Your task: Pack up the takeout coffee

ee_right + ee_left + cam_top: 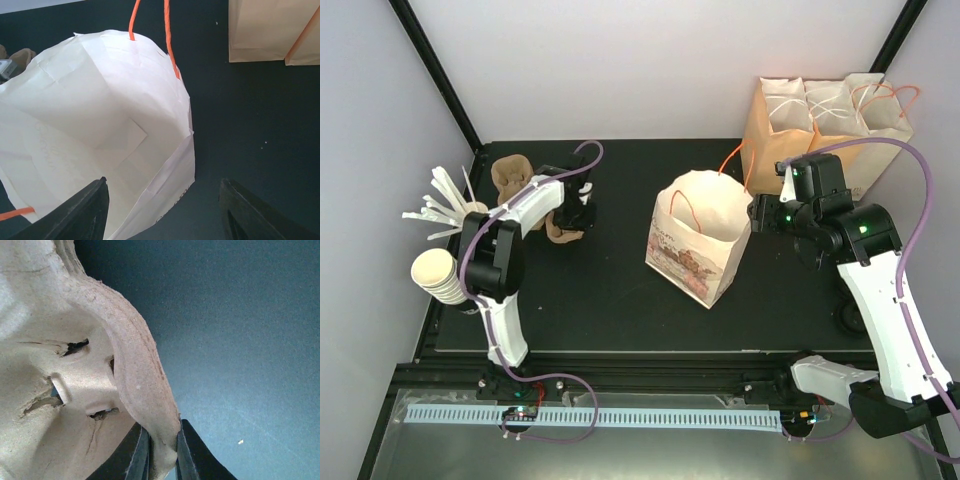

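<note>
- On the left side, the left gripper (162, 442) is pinched shut on the rim of a brown tray (75, 365).
- The right gripper (162, 200) is wide open, just beside the bag (100, 100).
- The coffee (847, 314) may be the dark round thing at the right edge of the table (620, 310). It is too dark to be sure.
- I think this is the tray step. Next, the tray must go into the bag.

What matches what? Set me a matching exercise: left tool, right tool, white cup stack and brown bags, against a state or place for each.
1. left tool
2. right tool
3. white cup stack
4. brown bags

A. far right corner, upright
B. open, by the white bag
C. far left side
D. shut on the pulp carrier

Pairs: 1-D, 2-B, 3-C, 4-A.
</note>
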You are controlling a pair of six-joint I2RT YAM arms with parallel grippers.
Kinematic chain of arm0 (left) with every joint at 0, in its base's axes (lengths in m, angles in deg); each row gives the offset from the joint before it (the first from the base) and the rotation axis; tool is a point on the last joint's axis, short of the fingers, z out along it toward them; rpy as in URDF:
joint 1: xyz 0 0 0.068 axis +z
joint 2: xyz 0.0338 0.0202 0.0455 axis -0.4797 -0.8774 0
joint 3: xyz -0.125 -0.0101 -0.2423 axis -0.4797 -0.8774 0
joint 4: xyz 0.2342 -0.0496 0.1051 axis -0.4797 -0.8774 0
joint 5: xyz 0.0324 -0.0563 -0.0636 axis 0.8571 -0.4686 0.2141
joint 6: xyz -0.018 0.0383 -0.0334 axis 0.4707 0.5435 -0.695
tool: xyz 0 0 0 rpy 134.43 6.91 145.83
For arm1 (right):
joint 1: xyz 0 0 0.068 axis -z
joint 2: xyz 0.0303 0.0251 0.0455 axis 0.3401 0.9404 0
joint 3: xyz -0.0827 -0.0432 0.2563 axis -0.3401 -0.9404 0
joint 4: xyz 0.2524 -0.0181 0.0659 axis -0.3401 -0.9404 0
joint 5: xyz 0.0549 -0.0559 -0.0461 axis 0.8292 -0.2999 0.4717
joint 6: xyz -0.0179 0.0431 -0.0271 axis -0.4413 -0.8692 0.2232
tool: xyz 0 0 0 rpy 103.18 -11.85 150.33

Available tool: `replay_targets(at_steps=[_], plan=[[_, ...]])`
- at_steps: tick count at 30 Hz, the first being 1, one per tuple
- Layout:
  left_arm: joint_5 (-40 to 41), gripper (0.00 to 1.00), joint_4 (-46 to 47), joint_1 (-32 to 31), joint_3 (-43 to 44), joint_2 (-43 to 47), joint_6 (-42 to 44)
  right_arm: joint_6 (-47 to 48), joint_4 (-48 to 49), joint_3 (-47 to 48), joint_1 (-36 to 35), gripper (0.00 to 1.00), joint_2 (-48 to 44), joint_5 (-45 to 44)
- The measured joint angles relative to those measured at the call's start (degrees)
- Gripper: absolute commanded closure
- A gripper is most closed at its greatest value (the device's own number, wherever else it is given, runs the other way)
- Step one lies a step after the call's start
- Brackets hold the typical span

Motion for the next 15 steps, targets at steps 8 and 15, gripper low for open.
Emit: replay_targets(at_steps=[8, 15], plan=[[-1.3, 0.94, -1.8, -0.1, -1.4, 5.1, 0.6, 0.8, 0.1, -0.1, -0.2, 0.31, 0.0, 4.4], [-5.2, 0.92, 0.1, -1.9, -14.5, 15.6, 0.8, 1.5, 1.6, 4.3, -11.9, 0.30, 0.0, 10.2]])
